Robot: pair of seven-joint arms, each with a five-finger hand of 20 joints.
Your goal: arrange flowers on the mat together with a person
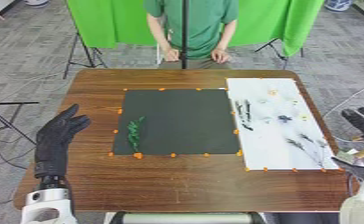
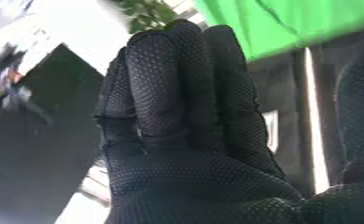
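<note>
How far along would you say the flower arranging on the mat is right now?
It looks barely begun: one green sprig lies on the dark mat. The left hand and right hand are open and empty. Dark stems and small flowers on the white sheet seem left to place.

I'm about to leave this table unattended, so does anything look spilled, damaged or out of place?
Nothing stands out. The green sprig lies within the dark mat, near its left edge, and the loose stems are spread over the white sheet. I see no spill or breakage.
</note>
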